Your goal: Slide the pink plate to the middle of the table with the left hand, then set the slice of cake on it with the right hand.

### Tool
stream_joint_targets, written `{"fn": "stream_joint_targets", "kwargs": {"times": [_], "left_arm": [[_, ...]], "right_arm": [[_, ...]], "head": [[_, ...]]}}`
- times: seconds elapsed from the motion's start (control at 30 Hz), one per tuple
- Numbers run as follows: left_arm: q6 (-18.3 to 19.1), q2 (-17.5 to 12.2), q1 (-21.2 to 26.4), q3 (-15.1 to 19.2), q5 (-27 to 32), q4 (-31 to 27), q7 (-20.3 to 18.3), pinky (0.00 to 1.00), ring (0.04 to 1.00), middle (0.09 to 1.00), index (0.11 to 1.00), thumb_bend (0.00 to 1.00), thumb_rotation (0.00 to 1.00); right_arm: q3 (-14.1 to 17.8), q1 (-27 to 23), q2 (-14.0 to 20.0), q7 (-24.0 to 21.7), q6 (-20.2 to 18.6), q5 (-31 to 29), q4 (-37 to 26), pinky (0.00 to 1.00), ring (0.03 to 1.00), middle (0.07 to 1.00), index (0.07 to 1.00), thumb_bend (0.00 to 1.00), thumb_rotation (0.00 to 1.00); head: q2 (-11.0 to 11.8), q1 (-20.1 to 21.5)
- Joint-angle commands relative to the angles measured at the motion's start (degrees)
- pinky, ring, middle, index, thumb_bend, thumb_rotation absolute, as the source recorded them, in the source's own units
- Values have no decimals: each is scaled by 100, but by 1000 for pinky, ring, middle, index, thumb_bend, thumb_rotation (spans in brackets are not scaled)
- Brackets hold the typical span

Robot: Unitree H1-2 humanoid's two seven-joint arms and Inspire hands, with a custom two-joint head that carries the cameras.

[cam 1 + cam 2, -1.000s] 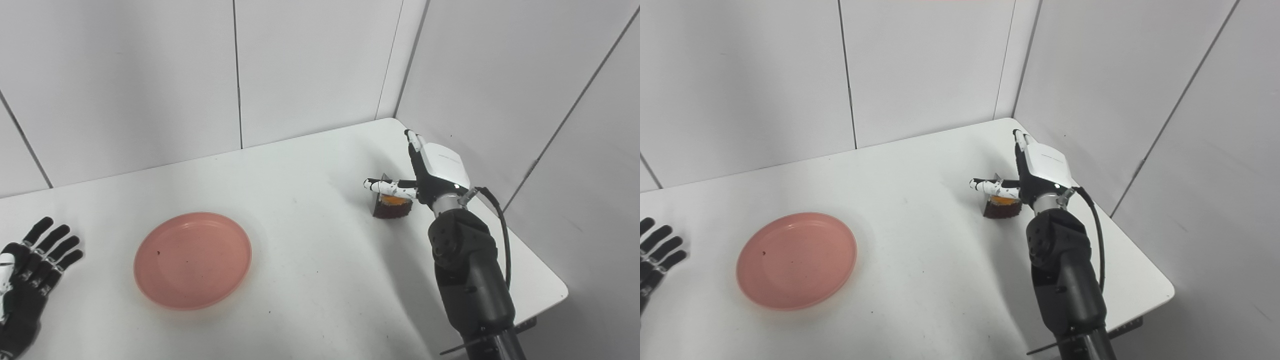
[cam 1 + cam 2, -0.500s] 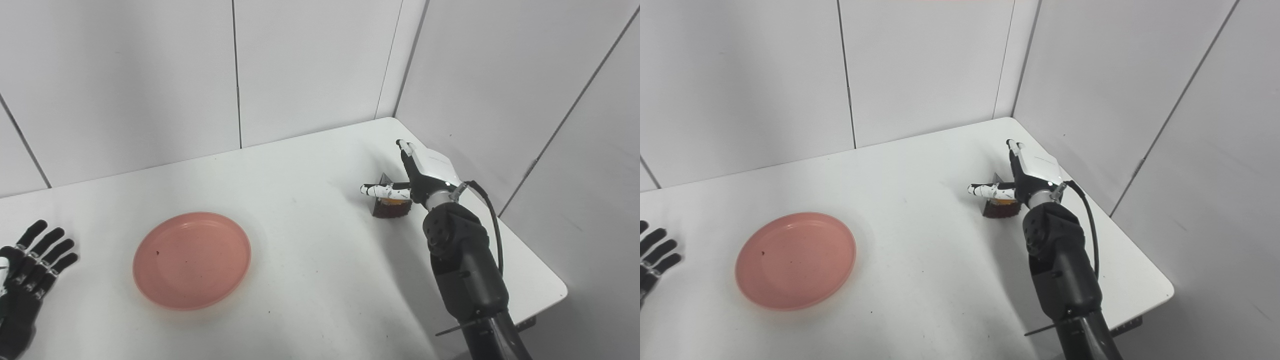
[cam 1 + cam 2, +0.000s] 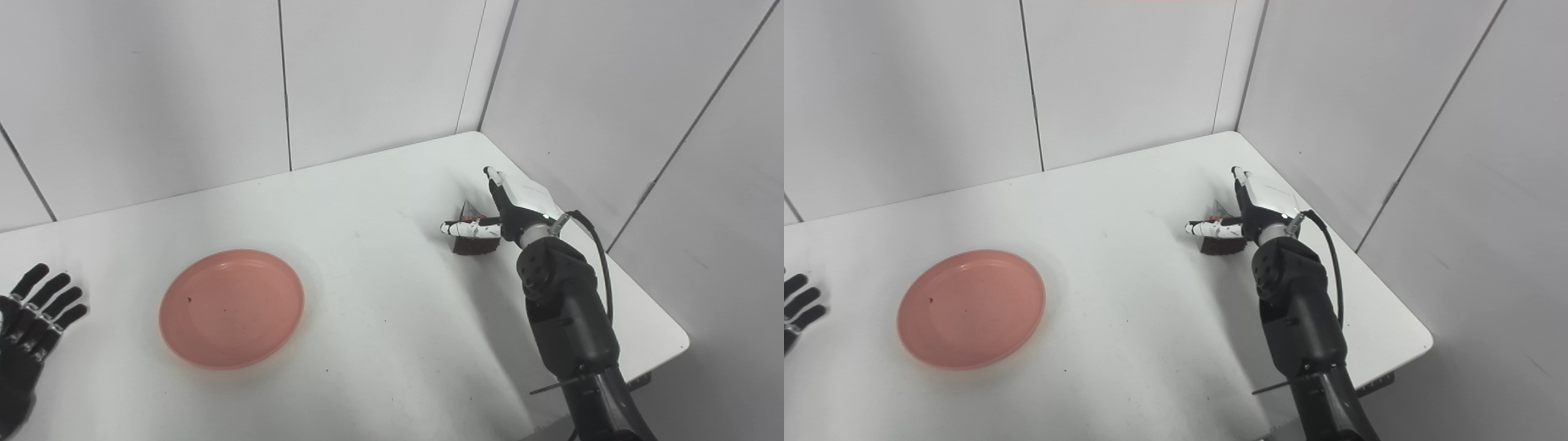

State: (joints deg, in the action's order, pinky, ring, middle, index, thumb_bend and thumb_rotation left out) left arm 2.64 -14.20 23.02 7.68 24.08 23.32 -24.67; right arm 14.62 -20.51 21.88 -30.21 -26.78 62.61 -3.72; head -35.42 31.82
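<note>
The pink plate (image 3: 231,308) lies flat left of the table's middle. The cake slice (image 3: 473,245), dark brown, stands near the table's far right side. My right hand (image 3: 517,205) is low over the cake and open. Its thumb lies across the cake's near left face and its fingers reach past the far side, hiding most of the cake's top. I cannot tell whether the fingers touch the cake. My left hand (image 3: 27,324) is open with fingers spread, resting at the table's left edge, well clear of the plate.
The white table (image 3: 380,318) stands in a corner of white panel walls. The right wall runs close behind the cake and my right hand. The table's right edge and front right corner (image 3: 683,343) lie beside my right forearm.
My right hand has sunk lower over the cake, its thumb now against the cake's front. My left hand has barely moved at the left edge. The camera has tilted, shifting the whole picture upward.
</note>
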Motion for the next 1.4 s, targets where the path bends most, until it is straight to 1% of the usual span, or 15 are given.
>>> {"fn": "stream_joint_targets", "kwargs": {"times": [0.0,0.1,0.37,0.53,0.7,0.83,1.0,1.07,1.1,1.13,1.17,1.2,1.3,1.33,1.37], "left_arm": [[489,-38,-315,-39,-128,274,174,833,852,869,867,456,929],[498,-48,-304,-39,-112,292,151,831,851,871,870,456,932],[544,-56,-320,-30,-110,234,187,836,853,867,865,464,920],[559,-63,-322,-31,-97,223,181,835,854,869,868,462,918],[574,-67,-342,-48,-97,166,163,834,852,871,871,461,935],[547,-61,-341,-54,-113,174,173,836,855,872,872,468,933],[566,-56,-353,-61,-95,135,159,832,852,873,873,471,927],[591,-56,-349,-58,-83,136,162,830,849,869,871,472,923],[610,-54,-350,-56,-79,125,170,830,849,869,871,472,923],[629,-52,-353,-55,-76,113,180,830,848,869,872,473,920],[646,-49,-356,-52,-75,98,192,829,849,869,870,475,916],[658,-46,-359,-50,-77,84,203,828,849,869,869,476,914],[664,-47,-365,-53,-77,69,210,827,849,867,868,472,914],[658,-50,-366,-56,-72,67,198,827,850,867,868,472,914],[654,-52,-367,-58,-68,65,190,826,849,867,870,472,915]], "right_arm": [[46,-216,115,39,-12,25,-67,797,919,956,972,1000,668],[-93,-225,148,-25,-13,61,-7,796,924,960,983,1000,675],[-260,-253,126,-175,-13,118,112,793,916,971,985,1000,683],[-241,-285,68,-205,-12,153,192,809,925,976,988,1000,676],[-224,-305,62,-372,-13,230,239,789,915,971,987,1000,649],[-280,-327,99,-478,-13,391,309,800,914,965,990,1000,588],[-252,-337,92,-557,-14,541,312,767,893,947,984,1000,521],[-187,-333,65,-591,-14,572,292,703,837,902,957,1000,462],[-169,-324,64,-598,-14,580,270,697,832,898,955,1000,458],[-162,-313,68,-594,-13,582,248,630,763,831,911,980,423],[-160,-299,72,-547,-13,580,231,568,697,773,860,949,386],[-135,-287,65,-472,-13,562,221,539,664,742,828,926,360],[-145,-240,112,-294,-12,441,205,500,603,674,734,809,221],[-160,-226,137,-258,-12,407,207,499,601,671,730,805,217],[-171,-218,153,-233,-12,384,210,454,546,620,689,771,177]], "head": [[5,-4],[5,-4],[-31,-2],[-34,0],[-57,-27],[-72,-43],[-89,-44],[-96,-47],[-96,-47],[-96,-47],[-96,-47],[-107,-52],[-107,-52],[-116,-58],[-116,-58]]}}
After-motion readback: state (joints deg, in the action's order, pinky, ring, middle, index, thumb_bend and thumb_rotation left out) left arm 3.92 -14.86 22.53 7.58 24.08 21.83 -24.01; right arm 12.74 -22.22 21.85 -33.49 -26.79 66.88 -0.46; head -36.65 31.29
